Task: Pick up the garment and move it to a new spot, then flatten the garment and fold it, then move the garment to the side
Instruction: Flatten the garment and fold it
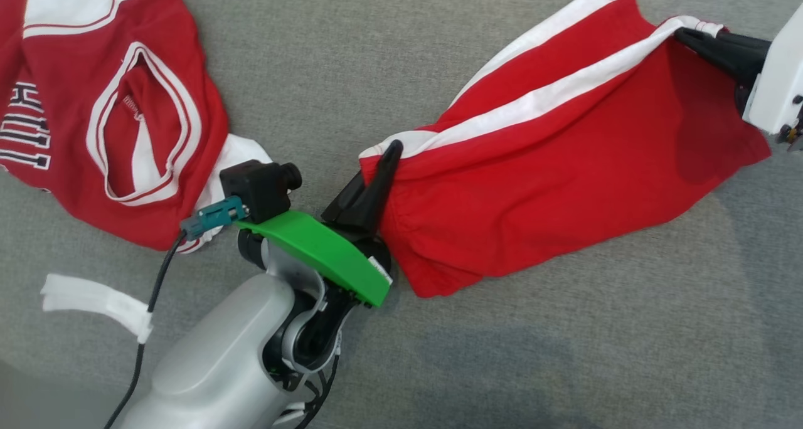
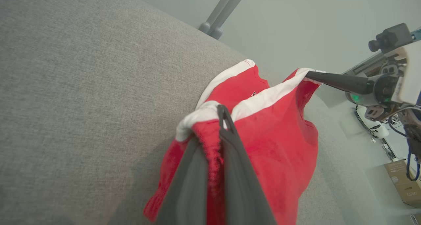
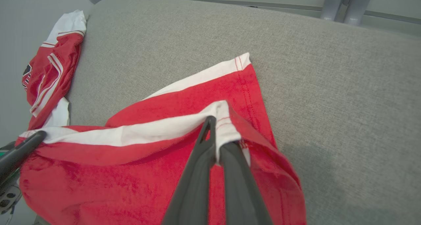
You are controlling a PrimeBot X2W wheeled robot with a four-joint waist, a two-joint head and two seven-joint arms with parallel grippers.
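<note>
The garment (image 1: 564, 184), red shorts with white side stripes, is lying across the centre and upper right of the head view on the grey fabric worktop (image 1: 313, 52). Its long axis is running diagonally from the middle of the frame up to the upper-right corner, and the 2 white stripes are following that same line. The gathered end is pointing toward the frame's centre; the stitched hem end is pointing to the upper right.

The left tool (image 1: 392, 150) is sitting at the centre of the frame, its 2 dark fingers pressed together on the gathered corner where white meets red. In the left wrist view the left tool (image 2: 223, 111) is pinching a ridge of the garment (image 2: 273, 136) between its fingers.

The right tool (image 1: 684, 37) is reaching in from the upper-right edge, clamped tight on the white hem corner. In the right wrist view the right tool (image 3: 210, 119) is gripping a fold of white stripe, with the garment (image 3: 131, 172) spreading below it.

The white-striped edge is stretching between the 2 tools, while the red cloth below it is sagging toward the worktop.

A second red jersey (image 1: 94, 103) is lying crumpled at the upper left, well apart.
</note>
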